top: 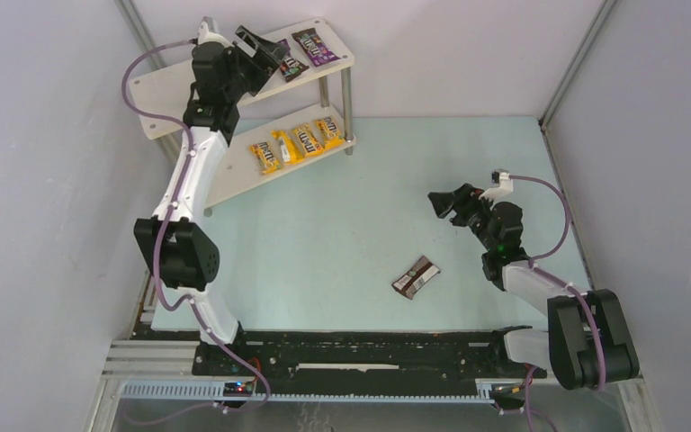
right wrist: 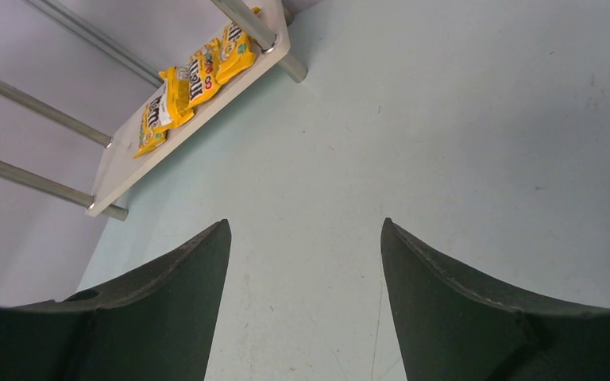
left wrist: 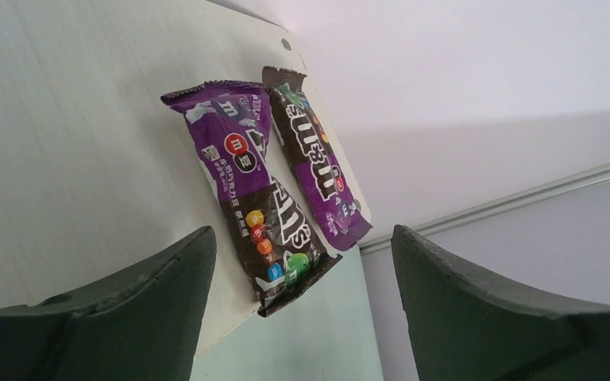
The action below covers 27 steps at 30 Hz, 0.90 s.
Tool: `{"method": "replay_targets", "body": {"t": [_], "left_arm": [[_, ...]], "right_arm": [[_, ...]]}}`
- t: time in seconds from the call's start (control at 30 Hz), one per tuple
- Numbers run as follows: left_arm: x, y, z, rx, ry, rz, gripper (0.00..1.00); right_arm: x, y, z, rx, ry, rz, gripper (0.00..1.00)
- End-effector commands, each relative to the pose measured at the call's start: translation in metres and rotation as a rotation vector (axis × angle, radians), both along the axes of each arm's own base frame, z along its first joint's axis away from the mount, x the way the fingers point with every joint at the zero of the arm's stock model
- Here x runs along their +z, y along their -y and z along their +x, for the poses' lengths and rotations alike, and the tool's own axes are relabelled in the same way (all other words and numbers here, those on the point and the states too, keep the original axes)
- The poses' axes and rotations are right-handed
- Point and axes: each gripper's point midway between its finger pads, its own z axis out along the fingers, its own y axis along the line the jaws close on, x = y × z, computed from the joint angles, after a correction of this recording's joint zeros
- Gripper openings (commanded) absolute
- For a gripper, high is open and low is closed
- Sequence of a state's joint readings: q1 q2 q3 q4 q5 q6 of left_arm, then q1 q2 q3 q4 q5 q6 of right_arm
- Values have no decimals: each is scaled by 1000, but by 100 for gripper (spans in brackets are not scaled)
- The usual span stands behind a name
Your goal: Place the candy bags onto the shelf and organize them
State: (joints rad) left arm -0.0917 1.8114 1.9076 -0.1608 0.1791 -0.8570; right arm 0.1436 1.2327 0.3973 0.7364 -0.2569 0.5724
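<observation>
While left end effector (top: 265, 47) gapes empty over shelf (top: 157, 90), upper left (purple bags (top: 317, 47) down), last brown bag (top: 416, 276) lies on bench (top: 324, 243), lower centre: lower your open, empty right end effector (top: 438, 202) onto it.

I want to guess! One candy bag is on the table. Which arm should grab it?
Probably the right arm: its open jaws hang near the brown candy bag. The left arm reaches far away, jaws at the shelf top by the purple bags.

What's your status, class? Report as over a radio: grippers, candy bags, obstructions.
Left gripper open above top tier; right gripper open, empty. Purple packets, yellow packets shelved; brown packet on table. Nothing blocking it.
</observation>
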Motion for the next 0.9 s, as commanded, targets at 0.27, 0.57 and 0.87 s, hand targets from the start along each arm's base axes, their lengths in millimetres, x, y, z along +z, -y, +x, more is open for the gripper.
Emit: {"method": "replay_targets", "body": {"t": [0.27, 0.57, 0.87], "left_arm": [[-8, 14, 20, -30, 9, -61, 84], [-2, 22, 29, -56, 34, -74, 84], [-1, 33, 32, -96, 30, -77, 87]], "right_arm": [[7, 3, 5, -1, 22, 23, 78], [5, 4, 5, 1, 15, 32, 78], [4, 5, 7, 1, 12, 37, 78]]}}
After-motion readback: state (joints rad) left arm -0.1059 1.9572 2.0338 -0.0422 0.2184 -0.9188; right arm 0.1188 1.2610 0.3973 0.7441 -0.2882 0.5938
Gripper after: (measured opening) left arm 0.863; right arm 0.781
